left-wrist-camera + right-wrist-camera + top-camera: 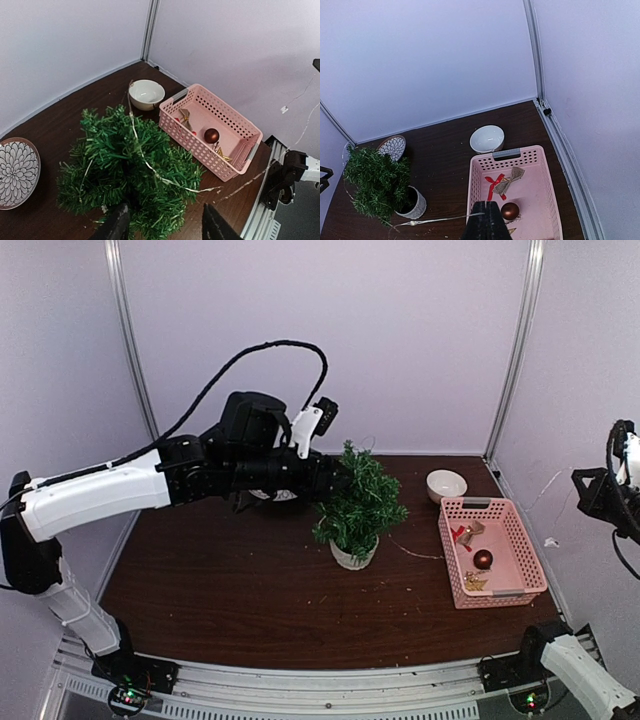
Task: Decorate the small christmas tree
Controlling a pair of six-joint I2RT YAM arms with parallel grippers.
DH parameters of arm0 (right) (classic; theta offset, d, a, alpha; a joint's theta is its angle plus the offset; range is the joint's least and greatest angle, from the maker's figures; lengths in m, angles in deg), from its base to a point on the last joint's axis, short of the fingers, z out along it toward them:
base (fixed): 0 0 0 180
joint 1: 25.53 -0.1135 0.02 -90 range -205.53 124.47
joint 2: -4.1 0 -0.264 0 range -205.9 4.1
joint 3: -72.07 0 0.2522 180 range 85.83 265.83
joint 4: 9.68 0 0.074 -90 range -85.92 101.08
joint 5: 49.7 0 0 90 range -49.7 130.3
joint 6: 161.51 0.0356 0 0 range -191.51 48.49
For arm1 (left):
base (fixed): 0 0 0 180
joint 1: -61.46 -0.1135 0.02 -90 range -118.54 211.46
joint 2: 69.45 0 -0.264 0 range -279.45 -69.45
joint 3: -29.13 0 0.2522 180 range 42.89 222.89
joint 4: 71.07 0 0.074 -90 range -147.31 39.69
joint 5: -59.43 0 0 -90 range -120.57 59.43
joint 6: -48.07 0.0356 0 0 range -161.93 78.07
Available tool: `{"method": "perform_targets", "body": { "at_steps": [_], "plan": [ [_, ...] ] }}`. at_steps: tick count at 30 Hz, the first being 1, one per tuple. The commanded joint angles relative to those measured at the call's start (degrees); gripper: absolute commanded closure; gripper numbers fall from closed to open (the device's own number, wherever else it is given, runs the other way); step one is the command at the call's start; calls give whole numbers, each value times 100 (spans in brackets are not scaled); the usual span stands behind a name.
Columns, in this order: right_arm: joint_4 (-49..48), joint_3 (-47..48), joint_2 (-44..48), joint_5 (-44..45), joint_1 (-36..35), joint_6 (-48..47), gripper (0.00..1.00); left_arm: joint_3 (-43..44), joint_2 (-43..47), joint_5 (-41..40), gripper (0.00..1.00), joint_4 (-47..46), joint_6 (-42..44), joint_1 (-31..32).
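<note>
**Left gripper**: fingers half open and holding nothing, flanking the near needles of the small christmas tree. The arm reached level across the dark wooden table.

**Right gripper**: fingers pressed together on a thin pale string, with the arm raised.

The bushy, tinsel-needled tree stood mid-table in a round white pot, at nine o'clock from the perforated pink basket.

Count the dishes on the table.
2. A white bowl sits just beyond the far end of the pink basket; a flower-patterned plate lies left of the tree, slightly farther back. None seem hidden.
</note>
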Motion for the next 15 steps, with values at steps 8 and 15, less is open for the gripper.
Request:
{"method": "perform_targets", "body": {
  "at_steps": [8, 15],
  "plan": [
    [-261, -65, -71, -185, 16, 25, 100, 804, -856, -394, 54, -563, -257, 34],
    [-257, -67, -78, -170, 20, -15, 100, 1091, -1081, -365, 77, -613, -15, 30]
  ]
}}
